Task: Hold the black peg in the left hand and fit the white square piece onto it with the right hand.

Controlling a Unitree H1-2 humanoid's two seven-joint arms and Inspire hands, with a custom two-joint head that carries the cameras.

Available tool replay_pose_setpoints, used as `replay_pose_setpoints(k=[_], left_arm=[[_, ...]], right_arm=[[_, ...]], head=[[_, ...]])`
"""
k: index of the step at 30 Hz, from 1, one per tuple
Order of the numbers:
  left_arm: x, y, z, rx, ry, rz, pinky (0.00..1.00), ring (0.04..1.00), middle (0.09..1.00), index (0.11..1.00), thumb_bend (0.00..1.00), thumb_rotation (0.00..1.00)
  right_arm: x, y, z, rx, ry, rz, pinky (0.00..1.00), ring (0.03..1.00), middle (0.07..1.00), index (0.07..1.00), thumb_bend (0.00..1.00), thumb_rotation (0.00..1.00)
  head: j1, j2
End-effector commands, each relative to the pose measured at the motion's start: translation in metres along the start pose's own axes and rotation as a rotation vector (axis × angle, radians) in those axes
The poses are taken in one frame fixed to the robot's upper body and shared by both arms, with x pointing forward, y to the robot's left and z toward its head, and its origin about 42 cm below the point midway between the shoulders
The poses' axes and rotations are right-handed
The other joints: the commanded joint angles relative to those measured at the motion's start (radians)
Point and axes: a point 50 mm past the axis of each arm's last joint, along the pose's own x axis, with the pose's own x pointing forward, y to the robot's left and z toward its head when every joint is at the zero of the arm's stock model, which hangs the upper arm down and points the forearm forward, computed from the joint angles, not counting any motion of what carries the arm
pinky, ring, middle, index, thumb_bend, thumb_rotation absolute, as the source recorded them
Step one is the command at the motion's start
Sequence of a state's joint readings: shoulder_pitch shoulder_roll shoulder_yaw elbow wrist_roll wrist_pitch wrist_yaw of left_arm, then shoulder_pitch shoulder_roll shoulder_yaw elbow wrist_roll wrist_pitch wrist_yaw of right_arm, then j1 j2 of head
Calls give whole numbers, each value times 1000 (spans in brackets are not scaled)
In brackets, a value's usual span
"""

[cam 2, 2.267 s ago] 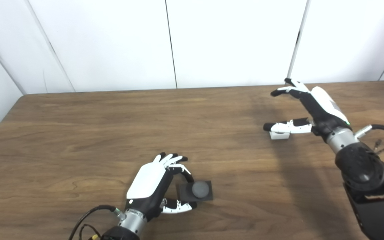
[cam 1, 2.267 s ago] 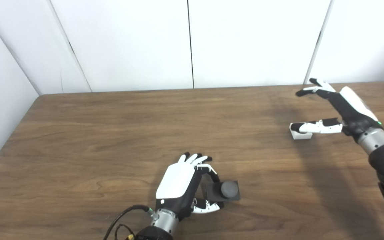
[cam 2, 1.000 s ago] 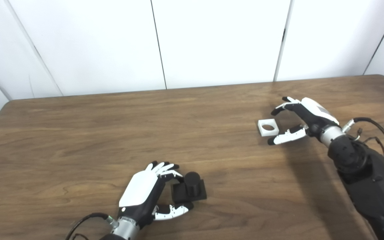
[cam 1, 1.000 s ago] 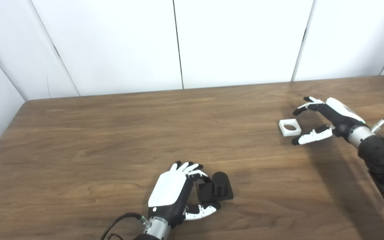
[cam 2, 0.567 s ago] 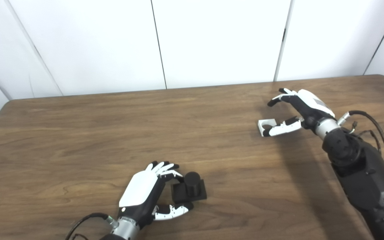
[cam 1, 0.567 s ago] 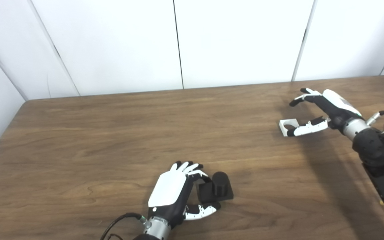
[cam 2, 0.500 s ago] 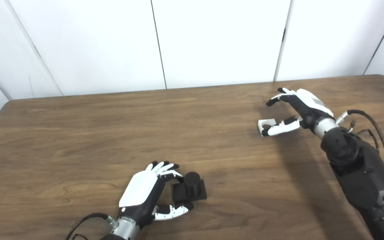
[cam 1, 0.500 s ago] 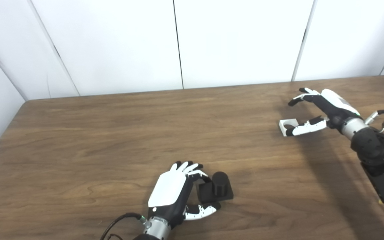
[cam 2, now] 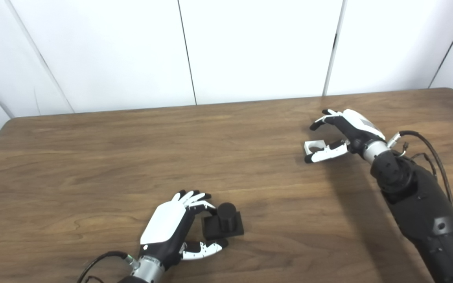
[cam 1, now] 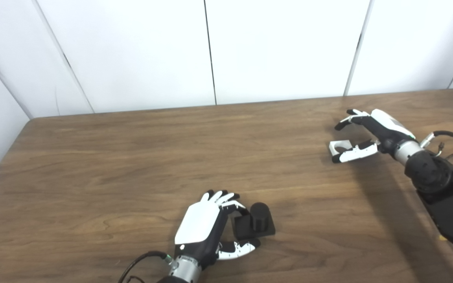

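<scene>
Two hands sit well apart: the right hand (cam 1: 362, 131), fingers spread and holding nothing, brackets the white square piece (cam 1: 337, 147) lying flat on the table (cam 1: 132, 157), far right of the black peg (cam 1: 255, 225) held by its base in the part-curled left hand (cam 1: 207, 226).

White piece (cam 1: 337, 147) part-hidden behind R robot hand (cam 1: 362, 133).

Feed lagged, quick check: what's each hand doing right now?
Left hand: part-closed, holding the black peg's base.
Right hand: open around the white piece, not gripping.
</scene>
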State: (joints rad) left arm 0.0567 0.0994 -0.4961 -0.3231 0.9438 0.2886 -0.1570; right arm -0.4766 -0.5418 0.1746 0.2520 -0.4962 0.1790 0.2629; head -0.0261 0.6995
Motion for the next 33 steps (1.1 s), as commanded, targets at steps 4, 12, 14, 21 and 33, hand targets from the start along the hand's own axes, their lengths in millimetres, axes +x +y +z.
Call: replay_pose_setpoints(k=[4,12,14,21,33], left_arm=[[-2,-2,1,3,-10,-24,1000,951,890,624,653,335],[-3,-2,1,5,-15,-28,1000,952,889,620,619,297],[-3,-2,2,5,-17,-28,1000,951,888,619,614,289],[-2,-3,3,-6,-20,-27,1000,951,886,611,602,249],[-1,-2,3,0,-23,-24,1000,951,887,611,613,250]], right_arm=[[10,-27,17,-38,-64,-64,1000,1000,977,743,947,328],[9,-24,12,-36,-52,-64,1000,1000,975,741,957,331],[9,-24,11,-35,-50,-63,1000,1000,976,742,957,331],[7,-25,9,-43,-48,-57,1000,1000,980,747,953,341],[7,-26,5,-53,-53,-54,983,1000,966,700,930,315]], head=[[-3,2],[-2,3],[-4,4],[-1,5],[-2,8]])
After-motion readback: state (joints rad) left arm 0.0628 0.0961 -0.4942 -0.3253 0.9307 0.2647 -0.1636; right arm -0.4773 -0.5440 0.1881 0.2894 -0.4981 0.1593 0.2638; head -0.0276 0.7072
